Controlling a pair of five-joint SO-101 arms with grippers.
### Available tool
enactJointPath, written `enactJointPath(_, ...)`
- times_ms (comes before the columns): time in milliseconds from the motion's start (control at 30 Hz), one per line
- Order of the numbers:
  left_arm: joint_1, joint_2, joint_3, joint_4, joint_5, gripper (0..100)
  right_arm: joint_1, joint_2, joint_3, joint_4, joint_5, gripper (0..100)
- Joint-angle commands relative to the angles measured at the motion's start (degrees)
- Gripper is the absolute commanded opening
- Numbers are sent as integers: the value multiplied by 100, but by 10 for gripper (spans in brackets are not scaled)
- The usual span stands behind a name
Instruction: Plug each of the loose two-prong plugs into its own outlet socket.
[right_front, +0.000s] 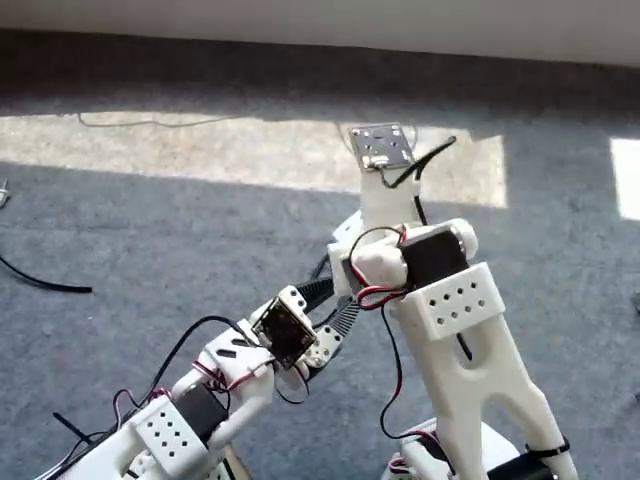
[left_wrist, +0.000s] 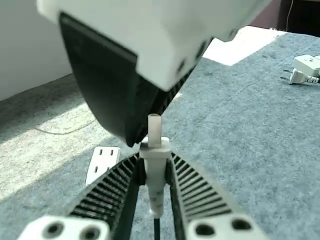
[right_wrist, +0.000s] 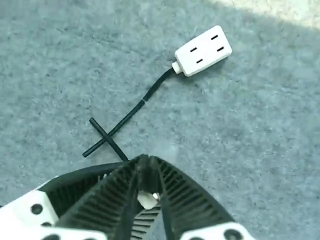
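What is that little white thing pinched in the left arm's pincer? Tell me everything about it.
It is a white two-prong plug, plastic by its look, clamped lengthwise between the ribbed black fingers of the left pincer. A pale prong sticks out past the fingertips, close to another arm's black-and-white housing. A dark cord leaves its back.

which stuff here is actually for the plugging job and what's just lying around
For the job: white plug in the left gripper; second plug on the carpet; outlet block.
Lying about: loose black cable; thin wire.
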Motion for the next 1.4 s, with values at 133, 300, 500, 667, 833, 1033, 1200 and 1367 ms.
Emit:
enactJointPath(133,-382,-13,-145,-114,-26,5,752,-4,1604,-1666,-26,6)
enactJointPath(300,-822,-13,-233,-114,-9,5,1182,-4,2325,-2747,-26,6)
enactJointPath(500,-822,-13,-233,-114,0,5,1719,4,2765,-3565,-26,6)
enactJointPath(667,-822,-13,-233,-114,0,5,2132,4,3266,-4426,-18,6)
enactJointPath(833,-822,-13,-224,-114,0,5,2167,4,3345,-4514,-18,6)
enactJointPath(1033,-866,-13,-233,-88,0,5,2492,-4,3327,-4576,-53,6)
enactJointPath(1200,-954,48,-242,-70,0,5,3345,31,3486,-5376,-62,6)
enactJointPath(1367,-1235,57,-796,844,9,5,4022,681,4127,-6070,-26,6)
